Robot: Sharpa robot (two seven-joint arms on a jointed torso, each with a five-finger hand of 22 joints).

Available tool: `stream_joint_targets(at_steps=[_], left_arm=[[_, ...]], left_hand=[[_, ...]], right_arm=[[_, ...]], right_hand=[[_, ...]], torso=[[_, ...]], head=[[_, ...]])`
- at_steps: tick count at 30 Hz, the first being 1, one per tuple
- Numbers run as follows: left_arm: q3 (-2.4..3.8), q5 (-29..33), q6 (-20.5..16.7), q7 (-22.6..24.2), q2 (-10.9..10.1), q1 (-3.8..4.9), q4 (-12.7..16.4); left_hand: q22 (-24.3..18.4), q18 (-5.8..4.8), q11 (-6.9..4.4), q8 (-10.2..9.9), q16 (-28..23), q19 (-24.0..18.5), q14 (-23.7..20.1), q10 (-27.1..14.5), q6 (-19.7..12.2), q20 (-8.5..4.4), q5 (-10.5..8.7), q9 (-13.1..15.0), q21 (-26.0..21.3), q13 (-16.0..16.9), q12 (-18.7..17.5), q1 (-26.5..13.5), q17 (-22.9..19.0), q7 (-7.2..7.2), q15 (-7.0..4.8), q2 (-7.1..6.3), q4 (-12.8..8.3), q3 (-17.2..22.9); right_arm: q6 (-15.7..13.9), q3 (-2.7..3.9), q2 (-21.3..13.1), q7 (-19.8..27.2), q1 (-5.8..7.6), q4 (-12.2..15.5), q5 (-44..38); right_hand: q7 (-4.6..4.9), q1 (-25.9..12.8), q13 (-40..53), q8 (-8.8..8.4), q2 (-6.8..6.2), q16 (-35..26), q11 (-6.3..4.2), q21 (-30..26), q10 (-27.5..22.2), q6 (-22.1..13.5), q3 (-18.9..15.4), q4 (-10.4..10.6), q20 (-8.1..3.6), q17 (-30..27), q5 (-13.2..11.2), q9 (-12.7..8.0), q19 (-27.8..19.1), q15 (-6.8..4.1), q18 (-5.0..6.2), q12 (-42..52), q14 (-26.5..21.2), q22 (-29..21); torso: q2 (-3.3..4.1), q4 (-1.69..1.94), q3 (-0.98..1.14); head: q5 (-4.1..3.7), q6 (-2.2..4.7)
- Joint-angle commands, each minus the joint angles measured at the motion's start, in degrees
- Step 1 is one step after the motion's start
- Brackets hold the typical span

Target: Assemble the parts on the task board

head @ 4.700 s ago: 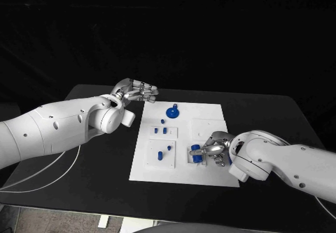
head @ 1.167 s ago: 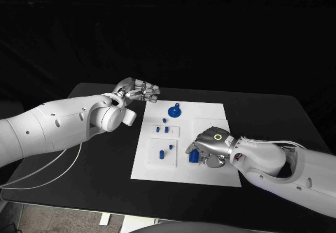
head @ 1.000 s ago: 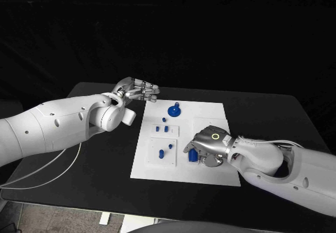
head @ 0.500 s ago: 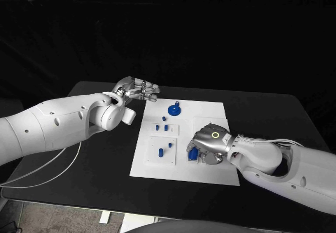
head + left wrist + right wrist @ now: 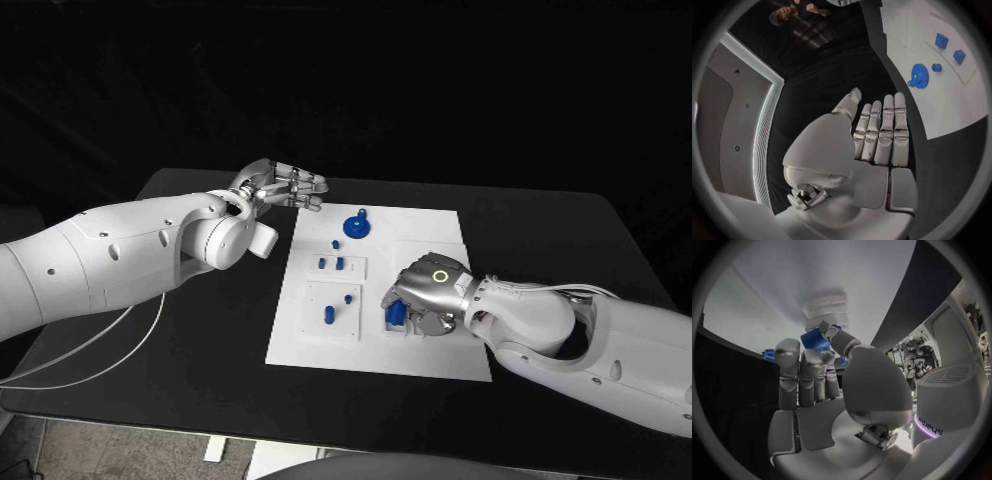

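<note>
Black table point(image 5: 577, 240) carries white task board point(image 5: 418, 350); right hand point(image 5: 428, 297) pinches blue part point(image 5: 395, 313) over board's middle. Left hand point(image 5: 281, 186) hovers at far-left corner, fingers loose, holding nothing.

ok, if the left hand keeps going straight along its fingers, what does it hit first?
Probably the white board. The left hand holds nothing, its fingers pointing down toward the white board. The blue gear lies off to the side. Height is unclear.
</note>
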Motion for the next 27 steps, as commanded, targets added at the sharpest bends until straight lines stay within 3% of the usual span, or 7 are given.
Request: stream_joint_targets(at_steps=[1,7,14,19,27], left_arm=[[0.04,0.22,1.13,-0.09,0.09,0.00,0.12],[0.04,0.20,1.23,-0.19,0.09,0.00,0.12],[0.04,0.19,1.28,-0.23,0.06,0.00,0.13],[0.04,0.18,1.31,-0.24,0.01,0.00,0.18],[0.04,0.18,1.29,-0.24,-0.09,0.00,0.25]], left_hand=[[-0.15,0.14,0.18,0.04,-0.23,0.37,-0.16,-0.34,-0.43,-0.08,-0.37,0.00,0.22,0.02,-0.01,0.30,0.08,0.08,0.04,-0.09,0.37,0.04],[-0.15,0.14,0.18,0.04,-0.23,0.37,-0.16,-0.34,-0.43,-0.08,-0.37,0.00,0.22,0.02,-0.01,0.30,0.08,0.08,0.04,-0.09,0.37,0.04],[-0.31,0.14,0.19,0.06,-0.23,0.42,-0.13,-0.36,-0.49,-0.08,-0.41,0.01,0.24,0.02,-0.02,0.34,0.09,0.08,0.04,-0.07,0.50,-0.06],[-0.31,0.14,0.19,0.06,-0.23,0.42,-0.13,-0.36,-0.49,-0.08,-0.41,0.01,0.24,0.02,-0.02,0.34,0.09,0.08,0.04,-0.07,0.50,-0.06],[-0.31,0.14,0.19,0.06,-0.23,0.42,-0.13,-0.36,-0.49,-0.08,-0.41,0.01,0.24,0.02,-0.02,0.34,0.09,0.08,0.04,-0.07,0.50,-0.06]], right_arm=[[1.96,-0.10,0.32,-0.94,0.03,-0.49,-1.53],[2.55,-0.43,0.70,-1.04,0.05,-1.12,-1.76],[1.47,-0.61,0.75,-0.44,0.05,-1.16,-1.81],[-0.73,-0.65,0.62,0.36,0.05,-0.90,-1.65],[-5.63,-0.65,-0.11,2.09,0.06,0.21,-0.75]], right_hand=[[-0.28,-0.04,0.11,0.08,-0.54,-0.14,-0.25,-0.21,-0.20,-0.71,-0.26,-0.07,-0.02,-0.01,-0.37,-0.04,0.12,0.06,-0.41,0.25,0.13,4.64],[0.03,0.03,0.01,0.21,-0.32,-0.11,-0.19,-0.06,-0.30,-0.16,-0.48,-0.04,-0.06,0.09,-0.37,0.03,0.08,0.07,-0.49,0.40,0.13,4.67],[1.52,-0.62,-0.60,0.29,0.06,0.12,0.36,0.27,-0.56,3.71,0.16,0.02,0.08,0.32,-0.40,0.11,0.16,0.30,-0.41,0.18,0.28,4.72],[2.50,-1.19,-1.42,0.49,0.28,0.27,0.93,0.77,-0.68,7.74,0.60,0.05,0.25,0.50,-0.36,0.26,0.33,0.55,-0.23,-0.16,0.37,4.81],[2.89,-1.66,-2.14,0.15,0.34,0.24,1.54,1.09,-0.56,10.40,0.85,0.10,0.76,0.60,-0.37,0.16,0.44,1.00,0.23,-0.13,0.39,4.84]], torso=[[0.03,0.06,-0.05],[-0.02,0.04,-0.09],[-0.01,0.03,-0.07],[-0.02,0.02,-0.05],[-0.01,0.03,-0.01]], head=[[0.07,-0.10],[0.05,-0.11],[0.12,-0.14],[0.28,-0.17],[0.36,-0.27]])
